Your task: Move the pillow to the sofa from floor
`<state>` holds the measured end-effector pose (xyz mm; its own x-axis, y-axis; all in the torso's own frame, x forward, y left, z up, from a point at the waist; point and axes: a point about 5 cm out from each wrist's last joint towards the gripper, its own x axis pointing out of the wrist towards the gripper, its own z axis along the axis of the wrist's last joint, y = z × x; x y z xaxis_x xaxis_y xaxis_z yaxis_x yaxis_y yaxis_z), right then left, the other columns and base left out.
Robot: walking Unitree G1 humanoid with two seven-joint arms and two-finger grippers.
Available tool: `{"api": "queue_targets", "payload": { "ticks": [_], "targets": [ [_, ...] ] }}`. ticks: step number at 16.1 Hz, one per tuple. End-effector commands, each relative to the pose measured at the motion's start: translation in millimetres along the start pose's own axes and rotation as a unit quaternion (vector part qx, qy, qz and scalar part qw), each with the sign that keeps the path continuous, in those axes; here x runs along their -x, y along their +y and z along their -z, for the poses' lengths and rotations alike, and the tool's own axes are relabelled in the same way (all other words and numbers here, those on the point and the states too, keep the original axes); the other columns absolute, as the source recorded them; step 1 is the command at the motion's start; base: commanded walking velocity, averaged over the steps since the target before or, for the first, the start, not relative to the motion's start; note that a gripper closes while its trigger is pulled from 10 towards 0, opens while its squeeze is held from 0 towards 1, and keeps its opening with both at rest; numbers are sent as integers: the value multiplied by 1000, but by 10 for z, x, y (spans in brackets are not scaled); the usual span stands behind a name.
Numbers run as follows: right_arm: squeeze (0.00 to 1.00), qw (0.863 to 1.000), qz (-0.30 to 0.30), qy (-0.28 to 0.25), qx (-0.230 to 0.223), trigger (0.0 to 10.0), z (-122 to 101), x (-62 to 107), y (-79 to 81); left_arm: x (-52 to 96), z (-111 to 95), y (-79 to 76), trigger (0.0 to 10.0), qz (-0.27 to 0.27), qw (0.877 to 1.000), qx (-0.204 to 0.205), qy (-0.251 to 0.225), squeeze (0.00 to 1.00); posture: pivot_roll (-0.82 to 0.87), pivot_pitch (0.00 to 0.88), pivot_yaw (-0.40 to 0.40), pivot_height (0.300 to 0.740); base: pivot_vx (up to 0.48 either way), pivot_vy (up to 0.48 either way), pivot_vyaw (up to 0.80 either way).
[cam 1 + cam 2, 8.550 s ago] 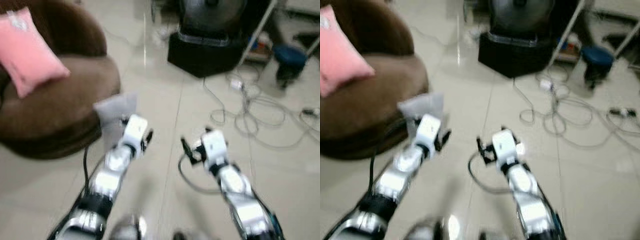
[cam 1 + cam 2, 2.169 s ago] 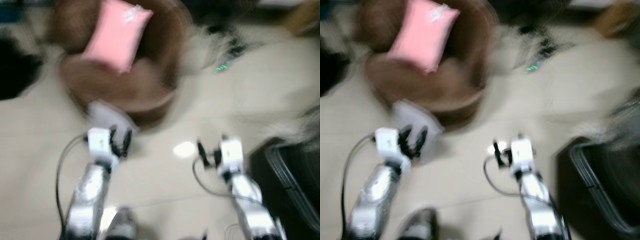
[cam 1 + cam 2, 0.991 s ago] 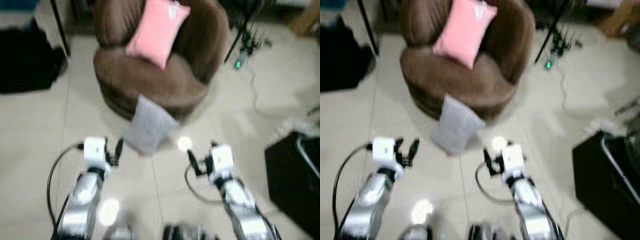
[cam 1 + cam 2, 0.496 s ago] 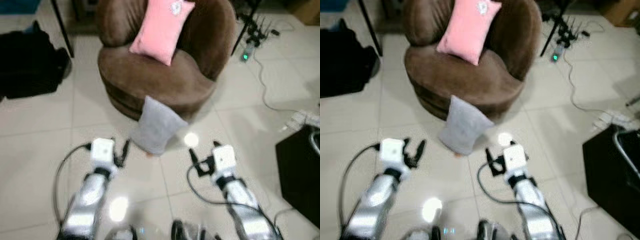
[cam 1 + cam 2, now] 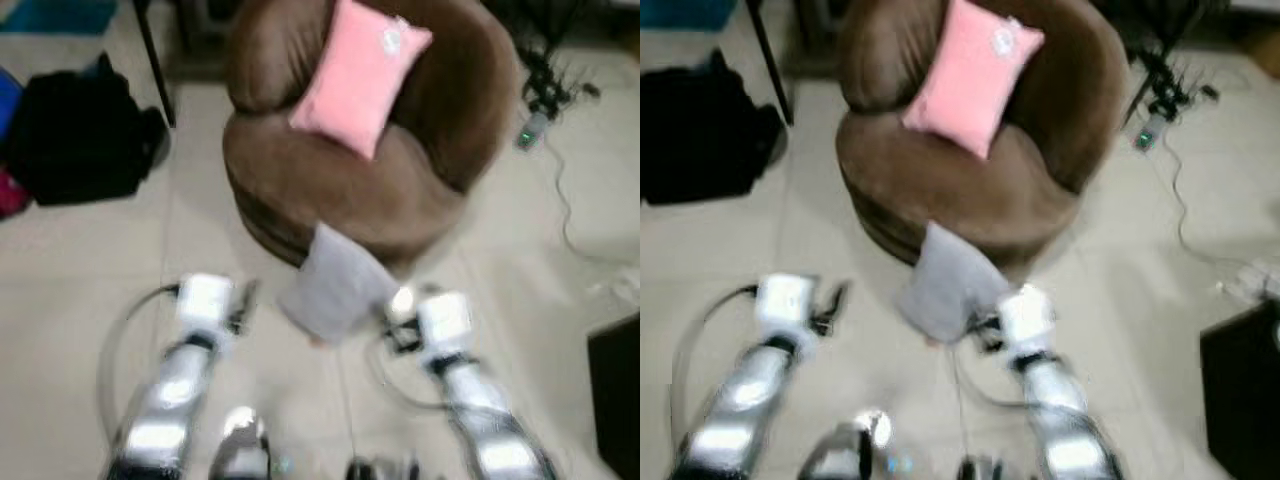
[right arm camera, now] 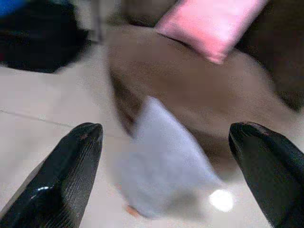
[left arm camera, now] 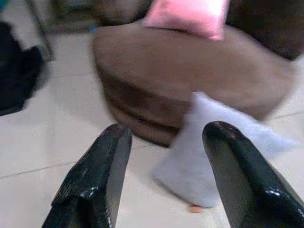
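Note:
A grey pillow (image 5: 335,285) stands on the tiled floor, leaning against the front of a round brown sofa (image 5: 330,190). A pink pillow (image 5: 360,75) rests on the sofa seat against its back. My left gripper (image 5: 242,305) hovers over the floor to the left of the grey pillow, apart from it; in the left wrist view it (image 7: 166,129) is open and empty. My right gripper (image 5: 395,325) is close to the grey pillow's right lower edge; the right wrist view shows it (image 6: 165,130) open, with the grey pillow (image 6: 161,161) ahead between the fingers.
A black bag (image 5: 80,140) lies on the floor at the left beside a dark pole (image 5: 155,60). Cables and a small device (image 5: 540,110) run over the tiles at the right. A black box (image 5: 615,380) sits at the right edge.
The camera has moved forward, so the sofa and grey pillow sit nearer and lower in view. The right gripper is now close beside the grey pillow. The picture is more blurred.

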<state>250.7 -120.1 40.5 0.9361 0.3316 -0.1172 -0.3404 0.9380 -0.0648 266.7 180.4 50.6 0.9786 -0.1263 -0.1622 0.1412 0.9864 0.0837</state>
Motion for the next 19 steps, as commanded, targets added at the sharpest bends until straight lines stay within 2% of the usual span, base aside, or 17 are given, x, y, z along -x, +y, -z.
{"api": "queue_targets", "payload": {
  "ticks": [1, 2, 6, 10, 12, 13, 15, 17, 19],
  "targets": [
    [0, 1000, 17, 13, 12, 10000, 58, 78, -131, 0, 8, -151, 10000, 19, 1000, 5, 2, 0, 108, 201, -86, 740, 480, 0, 0],
    [0, 1000, 16, 13, 12, 10000, 60, 79, -128, 0, 8, -156, 10000, 19, 1000, 5, 2, 0, 107, 201, -86, 740, 480, 0, 0],
    [0, 1000, 3, 4, 17, 10000, 27, 76, -72, -34, 65, -136, 10000, 15, 998, -39, 40, 0, 107, 204, -83, 740, 472, 0, 0],
    [0, 1000, -1, -2, 17, 10000, -25, 72, -36, -30, 105, -111, 10000, 2, 997, -56, 59, 0, 106, 206, -83, 740, 429, 0, 0],
    [0, 1000, -6, -2, 17, 10000, -37, 64, -18, -29, 135, -127, 10000, 7, 995, -67, 72, 0, 106, 209, -84, 740, 319, -345, 0],
    [0, 1000, -8, -1, 16, 10000, -27, 61, -14, -31, 143, -120, 10000, 3, 994, -82, 76, 0, 107, 211, -83, 740, 0, -442, 0],
    [0, 1000, -10, 7, 15, 10000, 27, 59, -9, -38, 122, -123, 10000, 7, 988, -137, 67, 0, 110, 211, -82, 740, 0, -225, 0],
    [0, 1000, -11, 13, 14, 10000, 65, 58, -5, -38, 134, -146, 10000, 11, 991, -112, 71, 0, 111, 210, -79, 740, 0, 0, 0],
    [0, 1000, -11, 14, 14, 10000, 76, 57, -3, -39, 103, -156, 10000, 15, 991, -119, 59, 0, 111, 211, -78, 740, 0, 0, 0]
  ]
}}
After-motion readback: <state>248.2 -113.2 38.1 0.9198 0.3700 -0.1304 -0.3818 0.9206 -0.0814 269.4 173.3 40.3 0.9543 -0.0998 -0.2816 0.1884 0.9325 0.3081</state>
